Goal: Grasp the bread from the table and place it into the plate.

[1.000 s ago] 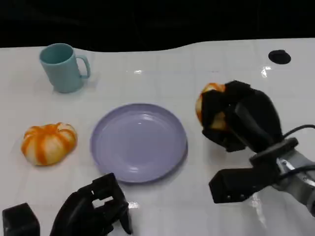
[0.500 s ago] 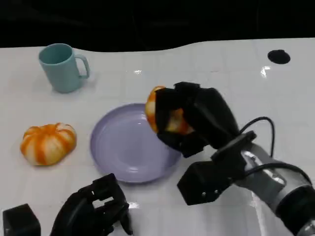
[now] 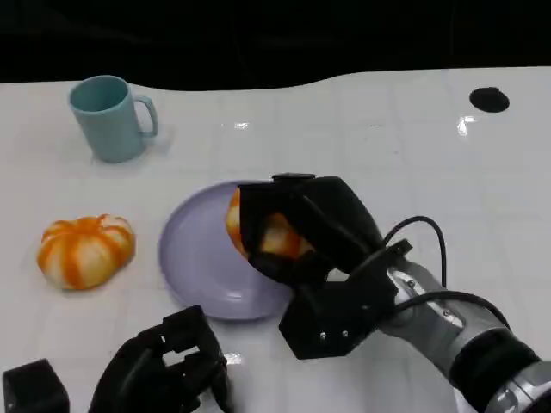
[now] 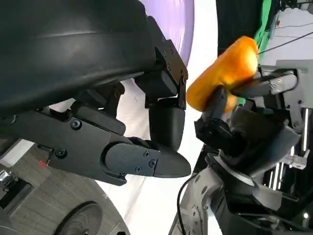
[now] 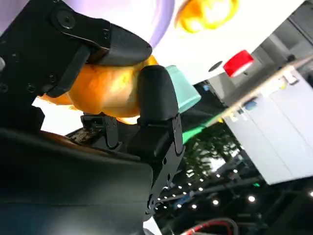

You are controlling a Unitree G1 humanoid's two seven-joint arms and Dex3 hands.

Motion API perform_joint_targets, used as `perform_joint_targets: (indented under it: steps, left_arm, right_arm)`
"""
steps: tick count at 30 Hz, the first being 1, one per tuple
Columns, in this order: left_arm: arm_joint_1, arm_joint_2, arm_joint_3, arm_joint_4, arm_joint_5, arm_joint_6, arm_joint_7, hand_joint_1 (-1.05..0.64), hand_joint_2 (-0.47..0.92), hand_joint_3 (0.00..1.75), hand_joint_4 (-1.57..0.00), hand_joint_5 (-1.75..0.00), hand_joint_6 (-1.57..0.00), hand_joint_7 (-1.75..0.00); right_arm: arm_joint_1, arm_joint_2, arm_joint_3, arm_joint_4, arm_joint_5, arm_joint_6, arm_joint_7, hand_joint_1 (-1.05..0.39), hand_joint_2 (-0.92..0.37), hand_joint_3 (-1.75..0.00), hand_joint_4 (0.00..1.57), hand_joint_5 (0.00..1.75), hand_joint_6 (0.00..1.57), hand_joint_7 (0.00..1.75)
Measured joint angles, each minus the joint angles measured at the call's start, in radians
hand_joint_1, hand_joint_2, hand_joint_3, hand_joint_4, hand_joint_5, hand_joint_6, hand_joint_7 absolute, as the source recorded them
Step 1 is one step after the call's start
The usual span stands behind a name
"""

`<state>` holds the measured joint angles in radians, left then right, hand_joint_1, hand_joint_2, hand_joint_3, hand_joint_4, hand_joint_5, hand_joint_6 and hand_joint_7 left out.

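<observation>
Because the bread has to end up in the plate, the right hand holds it over the plate's right side. Its black fingers wrap around the bread so it cannot drop. The bread is not touching the plate but is above it.

While the right hand does the work, the left hand sits low at the near edge of the table, just beside the plate. It holds nothing. Its fingers look partly bent, with gaps between them. It waits there, I think, so it is out of the way.

A second bread with orange stripes lies on the table to the plate's left, apart from it. A blue cup stands farther back, well away from both hands.

Next, I think the hand needs to go down a little and let go, so the bread lands in the plate and does not roll off.
</observation>
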<state>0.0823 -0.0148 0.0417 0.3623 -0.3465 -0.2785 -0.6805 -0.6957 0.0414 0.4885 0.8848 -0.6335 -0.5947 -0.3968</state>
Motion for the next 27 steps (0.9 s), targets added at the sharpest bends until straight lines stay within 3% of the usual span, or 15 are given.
perform_joint_targets:
  steps: [2, 3, 6, 9, 15, 20, 24, 25, 27]
  left_arm:
    - [0.004, 0.0, 0.0, -0.005, 0.001, 0.0, 0.002, -0.59, 0.9, 0.28, -0.78, -1.75, -0.71, -1.5]
    - [0.006, 0.0, -0.001, -0.005, 0.003, 0.0, 0.006, -0.59, 0.9, 0.29, -0.78, -1.75, -0.71, -1.5]
    - [0.008, -0.001, -0.002, -0.006, 0.007, -0.001, 0.012, -0.6, 0.9, 0.3, -0.78, -1.75, -0.7, -1.5]
    - [0.009, -0.001, -0.003, -0.006, 0.009, -0.003, 0.014, -0.61, 0.9, 0.3, -0.78, -1.75, -0.7, -1.5]
    - [0.008, -0.001, -0.005, -0.006, 0.011, -0.012, 0.015, -0.6, 0.89, 0.31, -0.78, -1.75, -0.7, -1.5]
    - [0.009, 0.0, -0.008, -0.008, 0.014, -0.011, 0.018, -0.61, 0.89, 0.32, -0.78, -1.75, -0.7, -1.5]
    - [0.009, 0.0, -0.008, -0.011, 0.014, -0.011, 0.019, -0.61, 0.88, 0.33, -0.78, -1.75, -0.69, -1.5]
    - [0.01, 0.0, -0.008, -0.011, 0.014, -0.011, 0.019, -0.61, 0.88, 0.33, -0.78, -1.75, -0.69, -1.5]
    - [0.01, 0.0, -0.009, -0.012, 0.014, -0.011, 0.019, -0.61, 0.88, 0.33, -0.78, -1.75, -0.69, -1.51]
  right_arm:
    - [-0.008, -0.002, 0.001, 0.009, -0.003, 0.021, 0.013, -0.24, -0.56, -0.7, 0.64, 1.34, 0.75, 0.61]
    - [-0.011, -0.004, 0.002, 0.01, -0.003, 0.03, 0.027, -0.29, -0.62, -0.6, 0.53, 1.11, 0.7, 0.44]
    - [-0.014, -0.014, 0.007, 0.004, -0.002, 0.07, 0.104, -0.36, -0.74, -0.37, 0.47, 0.61, 0.68, 0.12]
    - [-0.014, -0.025, 0.016, -0.016, -0.004, 0.104, 0.162, -0.41, -0.85, -0.18, 0.44, 0.47, 0.59, 0.01]
    - [-0.014, -0.046, 0.034, -0.063, -0.006, 0.158, 0.249, -0.48, -0.92, -0.06, 0.36, 0.45, 0.4, 0.0]
    - [-0.014, -0.06, 0.05, -0.106, -0.033, 0.203, 0.295, -0.54, -0.92, -0.07, 0.32, 0.44, 0.3, 0.0]
    - [-0.012, -0.071, 0.061, -0.157, -0.047, 0.244, 0.331, -0.57, -0.92, -0.08, 0.43, 0.49, 0.24, 0.0]
    - [-0.012, -0.074, 0.065, -0.171, -0.048, 0.251, 0.34, -0.57, -0.92, -0.11, 0.57, 0.73, 0.21, 0.0]
    - [-0.012, -0.08, 0.071, -0.189, -0.049, 0.256, 0.358, -0.56, -0.92, -0.13, 0.65, 0.9, 0.19, 0.0]
